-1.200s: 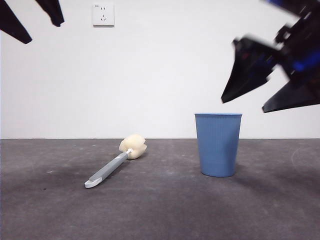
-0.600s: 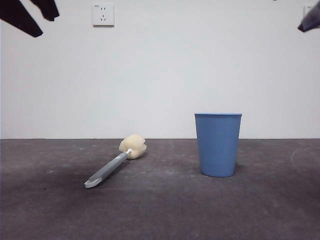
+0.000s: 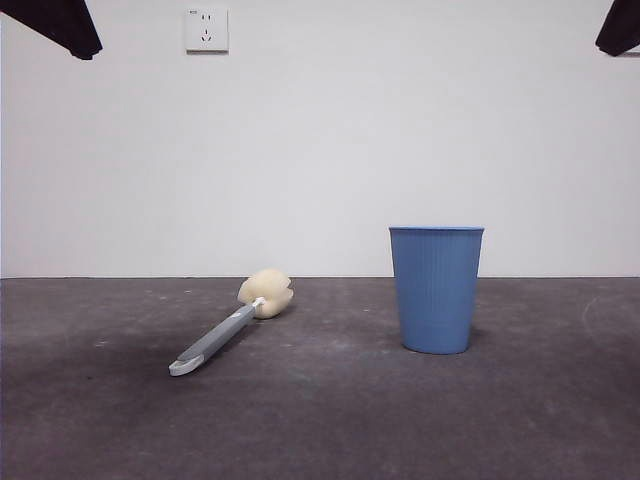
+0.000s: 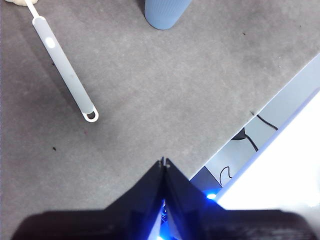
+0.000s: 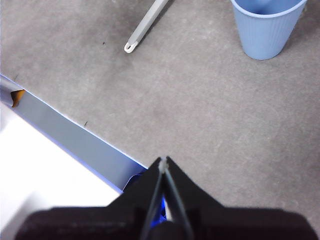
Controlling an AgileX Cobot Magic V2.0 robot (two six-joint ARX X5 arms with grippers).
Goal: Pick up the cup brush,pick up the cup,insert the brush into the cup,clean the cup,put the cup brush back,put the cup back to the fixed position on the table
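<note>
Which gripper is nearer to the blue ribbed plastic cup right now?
The right gripper. Both are raised and apart from the blue ribbed plastic cup: the left gripper and the right gripper each sit shut over the dark grey table's near edge, the right one closer.

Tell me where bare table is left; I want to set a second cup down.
The table is bare between the cup brush and the cup, across the whole front strip, and beyond each item toward the side edges. Nowhere is crowded. The left gripper and right gripper sit raised, jaws shut.
</note>
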